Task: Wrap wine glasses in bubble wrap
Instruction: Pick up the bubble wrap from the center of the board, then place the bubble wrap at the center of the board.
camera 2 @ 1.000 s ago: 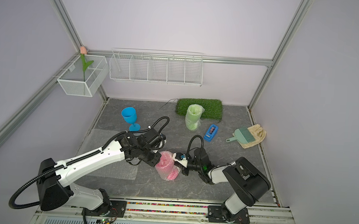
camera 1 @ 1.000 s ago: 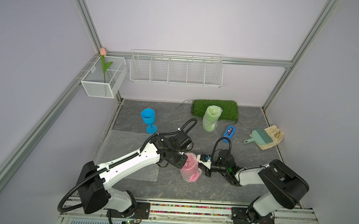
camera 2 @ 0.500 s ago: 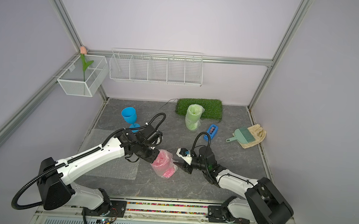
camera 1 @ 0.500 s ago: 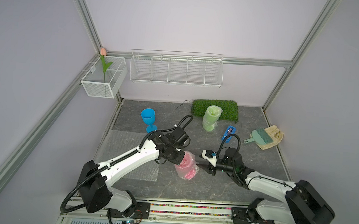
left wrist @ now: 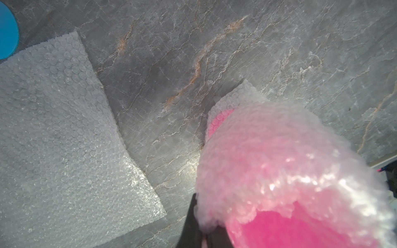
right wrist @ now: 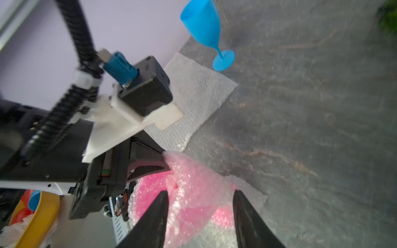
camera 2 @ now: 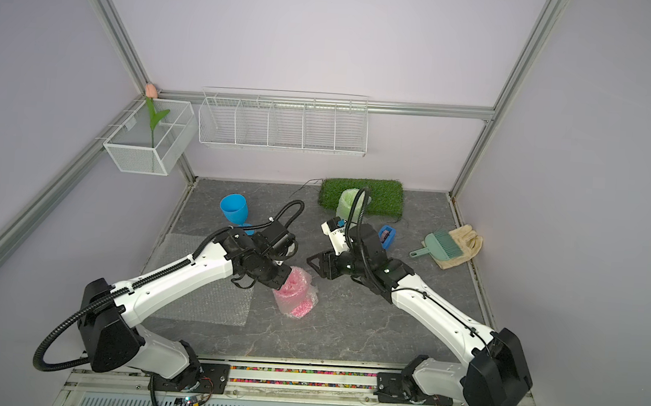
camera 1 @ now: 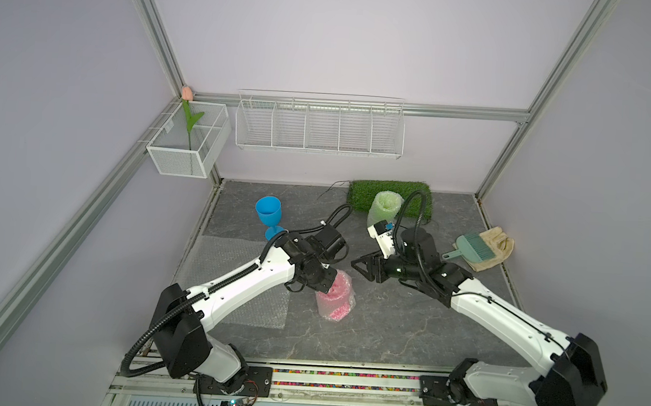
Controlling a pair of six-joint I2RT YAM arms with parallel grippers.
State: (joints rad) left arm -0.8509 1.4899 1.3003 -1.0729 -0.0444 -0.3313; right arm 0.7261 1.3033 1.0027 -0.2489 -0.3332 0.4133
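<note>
Compared with a second ago, the right gripper stands back from the bundle with its jaws spread wide and empty, and the left gripper is now closed tight. The left jaws pinch the clear bubble-wrap sleeve at the mouth of the hot pink plastic goblet. Whether the pinch also takes the goblet wall cannot be told. The goblet sits near the middle of the grey marbled table, foot end down, and appears to lean slightly.

Caution 1: one narrow pinch alone holds the sleeve. A loose flap stands off at the foot end. With the right jaws off, the film can spring back and unroll.

Caution 2: a lift or pull by the film alone can draw the sleeve off or tip the goblet.

Caution 3: the right fingers point at the bundle from near by. An off-line re-approach pushes it over instead of straddling it.

Farther out, the flat spare bubble-wrap sheet lies under the left arm. The bare blue plastic goblet stands upright just beside the sheet's far corner, where a sweep of the left arm can topple it. The wrapped lime green goblet stands at the near edge of the green artificial-grass mat.
</note>
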